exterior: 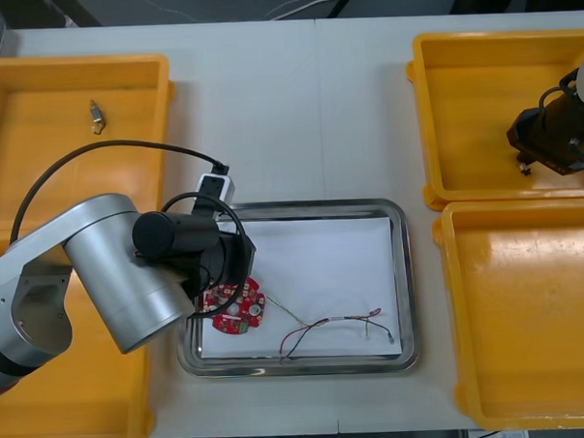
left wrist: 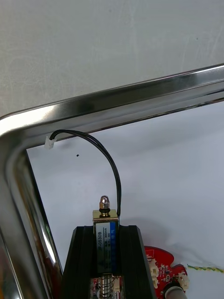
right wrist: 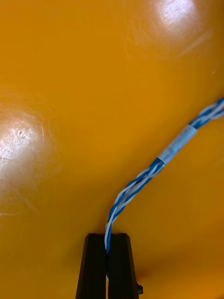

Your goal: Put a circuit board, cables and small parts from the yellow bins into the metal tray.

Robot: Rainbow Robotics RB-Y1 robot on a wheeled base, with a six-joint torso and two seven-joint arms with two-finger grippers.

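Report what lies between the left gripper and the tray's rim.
Left wrist view: white tray lining, crossed by a black wire arcing from the small metal part in the left gripper.

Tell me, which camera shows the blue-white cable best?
Right wrist view: the right gripper pinches the twisted cable in a yellow bin. In front view that gripper hides it; left wrist view faces the metal tray.

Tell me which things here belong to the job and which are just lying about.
Job:
tray, with board and red-yellow cable in it
bins
left gripper, shut on a metal part over the tray
right gripper, shut on the blue-white cable in a right bin
spare part in a left bin

Lying about:
cords beyond the table
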